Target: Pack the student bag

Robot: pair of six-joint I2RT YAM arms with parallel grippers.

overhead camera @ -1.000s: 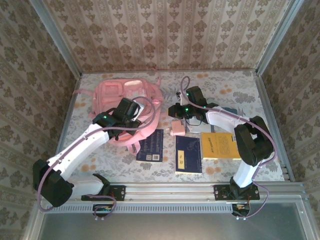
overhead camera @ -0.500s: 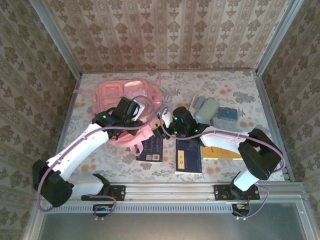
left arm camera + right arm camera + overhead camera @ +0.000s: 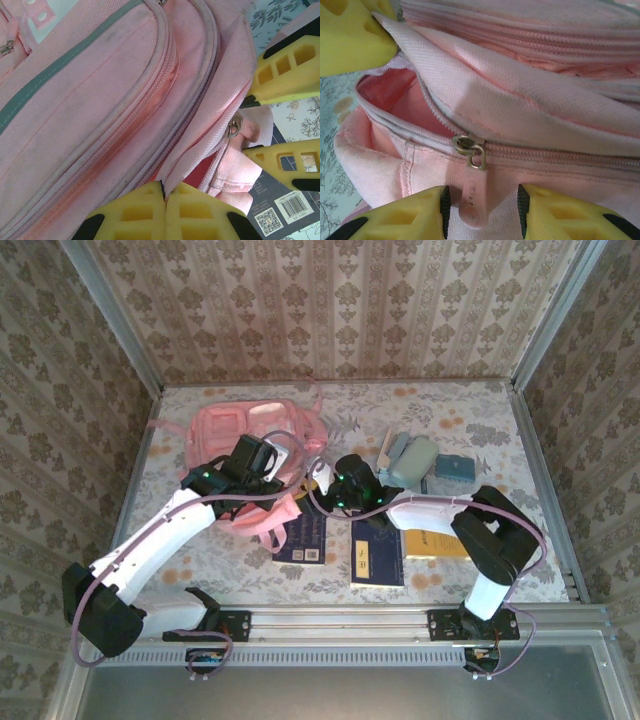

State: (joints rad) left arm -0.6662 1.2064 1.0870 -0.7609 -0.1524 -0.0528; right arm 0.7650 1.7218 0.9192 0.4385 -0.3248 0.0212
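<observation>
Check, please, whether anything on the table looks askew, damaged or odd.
Nothing looks damaged or spilled. The student bag lies with its zip partly open, and its near edge overlaps a dark blue book.

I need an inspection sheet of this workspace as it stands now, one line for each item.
surface: table covered with floral cloth.
job's things: student bag lies at far left; its zip is partly open, pink lining shows; zipper pull sits at the opening.
clutter: dark blue book, second dark blue book, yellow book, grey-green pouches, blue item, all outside the bag.
grippers: left gripper jaws shut on the bag's opening edge; right gripper jaws open, one either side of the pull tab.
cables: lilac cables run along both arms.
surroundings: patterned walls; metal rail at near edge.
</observation>
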